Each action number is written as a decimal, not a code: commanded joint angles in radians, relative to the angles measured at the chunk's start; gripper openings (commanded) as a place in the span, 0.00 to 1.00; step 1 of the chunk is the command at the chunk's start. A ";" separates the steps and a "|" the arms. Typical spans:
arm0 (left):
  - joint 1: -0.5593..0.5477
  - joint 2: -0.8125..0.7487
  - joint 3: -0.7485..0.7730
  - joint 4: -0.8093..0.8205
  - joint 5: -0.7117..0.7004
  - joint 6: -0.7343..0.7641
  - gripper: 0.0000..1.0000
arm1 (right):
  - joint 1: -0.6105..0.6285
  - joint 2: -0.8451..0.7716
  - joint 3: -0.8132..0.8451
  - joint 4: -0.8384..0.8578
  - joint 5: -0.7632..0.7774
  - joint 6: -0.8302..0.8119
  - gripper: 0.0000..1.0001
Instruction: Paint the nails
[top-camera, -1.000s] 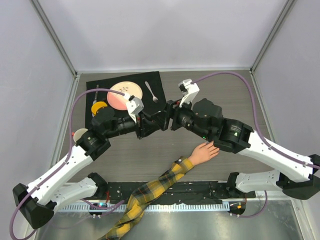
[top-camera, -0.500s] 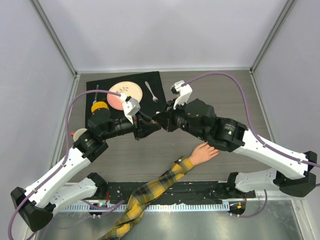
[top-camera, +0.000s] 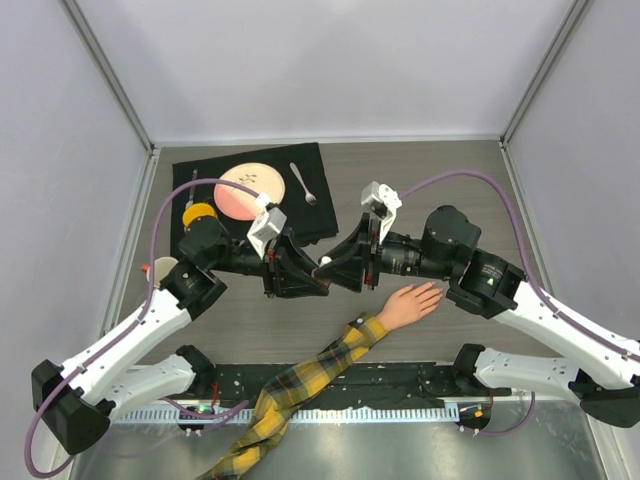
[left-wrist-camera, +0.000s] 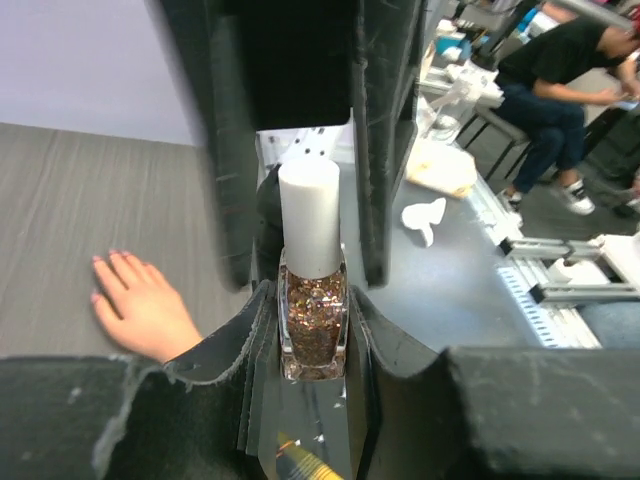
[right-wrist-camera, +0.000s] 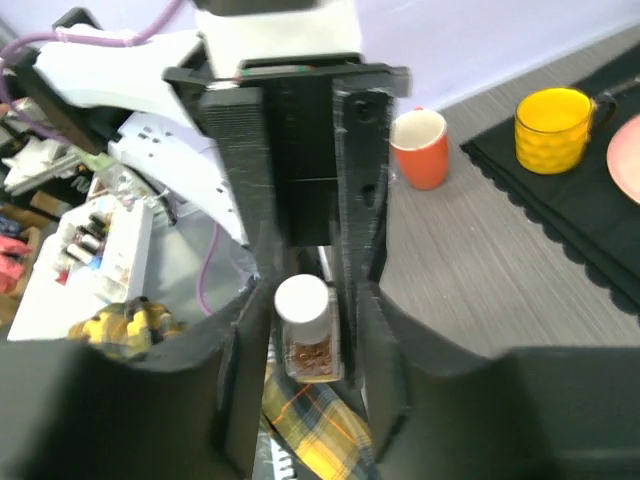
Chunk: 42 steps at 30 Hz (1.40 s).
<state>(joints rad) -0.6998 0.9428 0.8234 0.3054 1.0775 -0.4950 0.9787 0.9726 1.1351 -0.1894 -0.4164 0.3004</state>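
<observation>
A small glass bottle (left-wrist-camera: 313, 325) of copper glitter polish with a white cap (left-wrist-camera: 309, 215) is pinched by its body in my left gripper (left-wrist-camera: 313, 300), which is shut on it. My right gripper (right-wrist-camera: 310, 320) faces it head-on. Its jaws flank the cap (right-wrist-camera: 302, 298) with a thin gap on each side, so it stands open. The two grippers meet above the table (top-camera: 323, 268), left of the peach mannequin hand (top-camera: 408, 303). The hand lies flat with spread fingers, and its nails (left-wrist-camera: 112, 257) look pink. The plaid sleeve (top-camera: 300, 385) runs to the near edge.
A black placemat (top-camera: 312, 165) at the back left carries a pink plate (top-camera: 250, 190), a fork (top-camera: 303, 183) and a yellow cup (top-camera: 198, 215). An orange cup (right-wrist-camera: 420, 148) stands near the left arm. Grey walls close in the table on three sides.
Both grippers, with the bottle between them, have moved nearer, toward the mannequin hand. The right arm has swung off the hand, which now shows whole.
</observation>
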 joint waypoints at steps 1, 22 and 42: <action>-0.007 -0.039 0.068 -0.151 -0.155 0.203 0.00 | 0.002 0.008 0.037 -0.060 0.189 0.037 0.57; -0.007 -0.087 0.072 -0.301 -0.499 0.371 0.00 | 0.179 0.198 0.287 -0.265 0.769 0.129 0.47; -0.012 -0.025 0.051 0.074 0.101 0.035 0.00 | 0.045 0.094 0.045 -0.071 -0.093 -0.020 0.01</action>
<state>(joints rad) -0.6968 0.9489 0.8223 0.2966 1.0760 -0.4995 1.0241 1.0428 1.2270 -0.3206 -0.3355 0.2699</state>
